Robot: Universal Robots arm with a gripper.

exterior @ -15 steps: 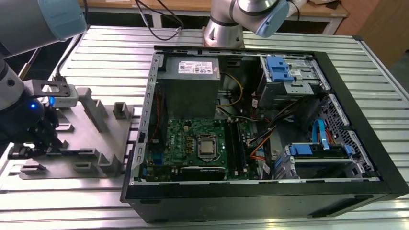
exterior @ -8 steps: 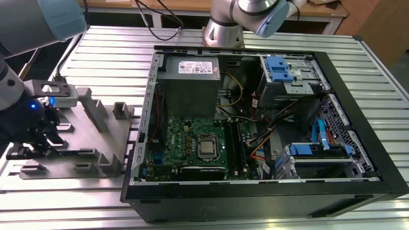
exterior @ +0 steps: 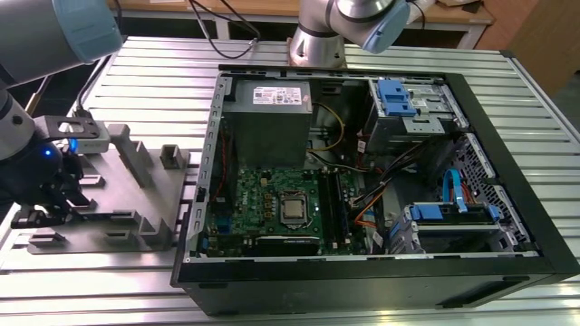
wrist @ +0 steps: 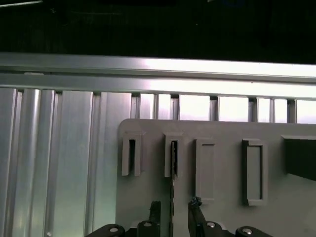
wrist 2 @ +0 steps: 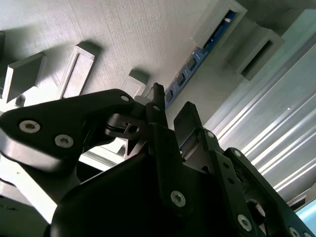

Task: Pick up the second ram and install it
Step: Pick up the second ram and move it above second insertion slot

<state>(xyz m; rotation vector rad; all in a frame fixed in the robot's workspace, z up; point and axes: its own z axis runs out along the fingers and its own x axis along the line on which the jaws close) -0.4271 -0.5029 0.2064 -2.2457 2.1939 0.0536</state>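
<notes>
The end effector [wrist: 174, 211] hangs over the grey holder block [wrist: 222, 140] at the exterior view's left. Its fingers [wrist: 155, 213] are spread to either side of the second ram [wrist: 173, 165], not visibly pinching it. The ram stands edge-on in one raised holder (a dark sliver, bluish in the second wrist view), with other holders close beside it. The block lies on the ribbed bench [exterior: 163, 61], just beside the open computer case [exterior: 507, 170], where the motherboard [exterior: 263, 197] lies. The power supply [exterior: 269, 129] bears a white label [exterior: 276, 95]; its print cannot be read.
</notes>
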